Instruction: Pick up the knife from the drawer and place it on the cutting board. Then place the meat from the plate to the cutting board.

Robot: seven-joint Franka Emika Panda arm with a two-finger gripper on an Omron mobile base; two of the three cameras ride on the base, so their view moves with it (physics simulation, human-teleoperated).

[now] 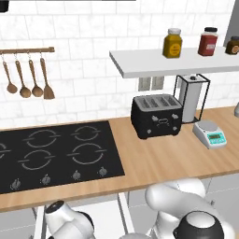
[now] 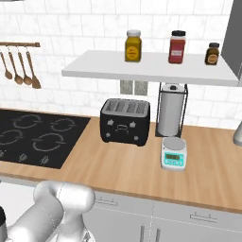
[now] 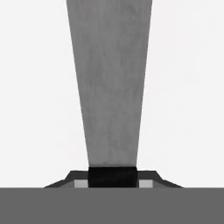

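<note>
1. In the hand view, the knife was seen from close above, its grey blade rising towards the camera over the plain white floor of the drawer, widening towards the top of the view.
2. The black handle was seen at the bottom of that view, lodged in the gripper, whose jaws were closed on it from both sides, with a dark tip showing at either side of the handle.
3. The grip was judged to have been taken at the handle so that the blade would be left free.
4. Whether the knife had been raised off the drawer floor could not be told from that view.
5. In the left base view, the arm was bent low below the edge of the wooden counter, a posture judged to be needed for reaching down into the pulled-out drawer.
6. On the counter were seen a black hob, a black toaster, a paper towel holder and a small kitchen scale; three jars stood on the shelf above.
7. The first step was judged to be under way: lifting the knife out and carrying it to the board was yet to be done.
</note>
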